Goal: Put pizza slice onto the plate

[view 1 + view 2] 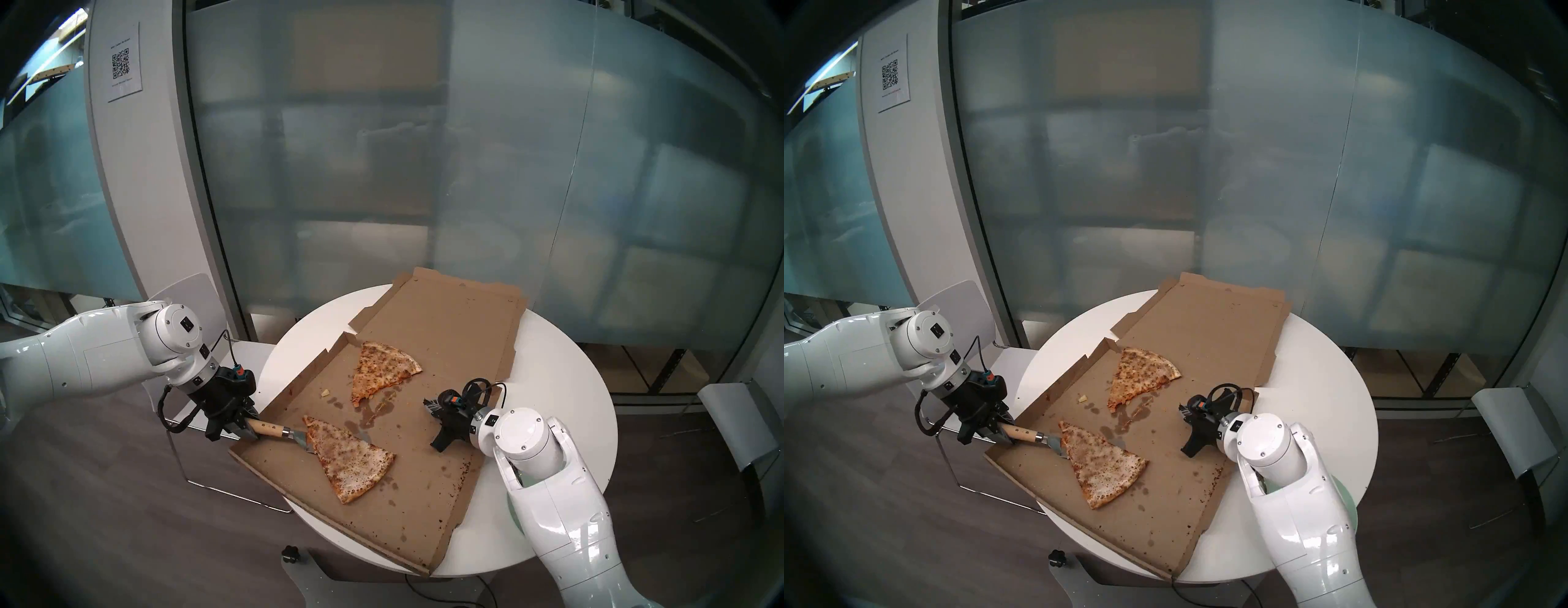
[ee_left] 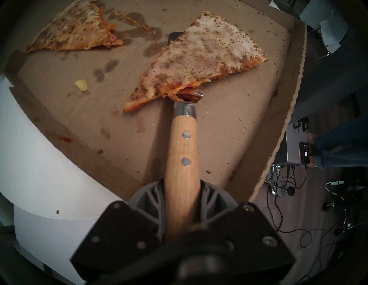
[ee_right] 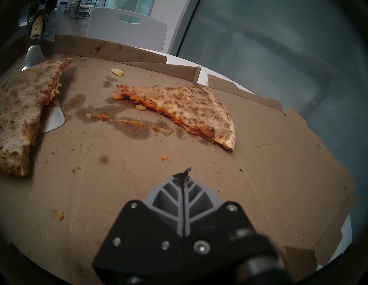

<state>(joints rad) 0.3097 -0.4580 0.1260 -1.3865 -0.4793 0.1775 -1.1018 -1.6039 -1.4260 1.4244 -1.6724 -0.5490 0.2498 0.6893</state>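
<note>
The pizza slice (image 1: pixel 348 458) lies in the lower half of an open cardboard pizza box (image 1: pixel 441 335), a spatula (image 1: pixel 271 429) slid under its pointed end. The left gripper (image 1: pixel 237 424), at the box's left edge, is clamped on the spatula's wooden handle. The right gripper (image 1: pixel 435 405), fingers pressed together and holding nothing, hovers over the box's right side. A second, more orange slice (image 1: pixel 379 375) sits higher in the box among grease stains and crumbs. The box covers much of a round white table (image 1: pixel 564 382); a sliver of pale green at lower right, mostly hidden behind the right arm, is probably the plate (image 1: pixel 1350 507). Frosted glass panels (image 1: pixel 466 170) fill the background, a white chair (image 1: pixel 199 297) stands at left, and the floor is dark wood.
</note>
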